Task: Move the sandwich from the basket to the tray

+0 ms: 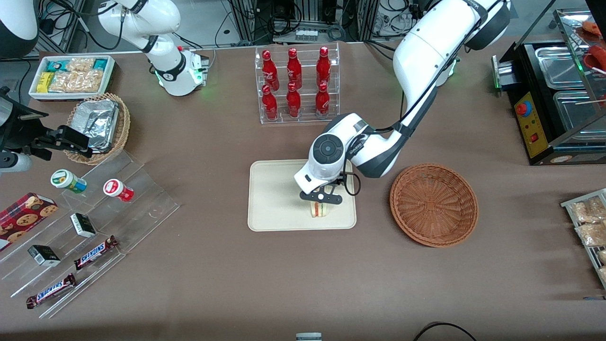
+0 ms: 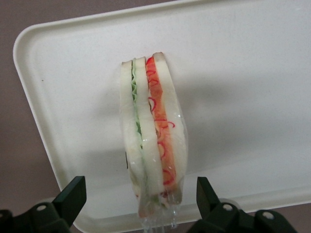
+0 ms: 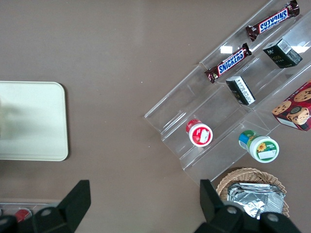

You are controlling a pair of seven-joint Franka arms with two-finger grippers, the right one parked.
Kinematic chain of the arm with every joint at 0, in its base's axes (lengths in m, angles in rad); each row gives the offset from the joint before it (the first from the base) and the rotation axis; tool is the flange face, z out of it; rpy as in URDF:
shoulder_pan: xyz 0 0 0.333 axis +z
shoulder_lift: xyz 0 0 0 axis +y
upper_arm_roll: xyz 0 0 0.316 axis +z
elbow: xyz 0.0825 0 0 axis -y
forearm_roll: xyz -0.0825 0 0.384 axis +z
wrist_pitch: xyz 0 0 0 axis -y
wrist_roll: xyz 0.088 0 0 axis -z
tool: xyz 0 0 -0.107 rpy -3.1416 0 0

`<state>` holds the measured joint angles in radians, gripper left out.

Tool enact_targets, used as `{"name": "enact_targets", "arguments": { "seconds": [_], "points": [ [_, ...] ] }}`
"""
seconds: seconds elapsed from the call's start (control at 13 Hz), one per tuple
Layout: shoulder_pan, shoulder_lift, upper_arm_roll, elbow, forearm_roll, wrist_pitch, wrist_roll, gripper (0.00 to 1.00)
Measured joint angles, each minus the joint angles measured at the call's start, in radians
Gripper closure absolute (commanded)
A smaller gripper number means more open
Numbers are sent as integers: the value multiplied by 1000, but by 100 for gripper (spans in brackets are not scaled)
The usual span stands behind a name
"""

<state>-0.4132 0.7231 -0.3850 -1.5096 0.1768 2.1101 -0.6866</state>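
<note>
The sandwich [image 1: 320, 209] stands on its edge on the cream-white tray [image 1: 274, 199], near the tray's rim nearest the front camera and toward the basket's end. In the left wrist view the sandwich [image 2: 153, 136] shows white bread with green and red filling under clear wrap, on the tray [image 2: 243, 73]. My left gripper [image 1: 321, 196] is just above the sandwich. It is open [image 2: 140, 189], with a black finger on either side of the wedge and a gap to each. The reddish-brown basket [image 1: 433, 204] sits empty beside the tray, toward the working arm's end.
A clear rack of red bottles [image 1: 296, 85] stands farther from the front camera than the tray. A stepped acrylic shelf [image 1: 94, 222] with snacks, a tan basket of foil containers [image 1: 99, 125] and a white snack box [image 1: 71, 76] lie toward the parked arm's end. A black food warmer [image 1: 558, 99] stands at the working arm's end.
</note>
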Motion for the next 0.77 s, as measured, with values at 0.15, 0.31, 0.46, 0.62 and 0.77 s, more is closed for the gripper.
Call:
{"name": "enact_targets", "arguments": {
  "seconds": [0.15,0.31,0.46,0.62,0.77],
  "points": [
    [1,-2,2,21,0,-1,-25,0],
    [3,-7,4,43,0,-4,-35,0],
    [5,-19,14,57,0,-12,-39,0],
    [15,-46,27,67,0,-44,-42,0],
    [49,-83,31,81,0,-84,-45,0]
  ]
}}
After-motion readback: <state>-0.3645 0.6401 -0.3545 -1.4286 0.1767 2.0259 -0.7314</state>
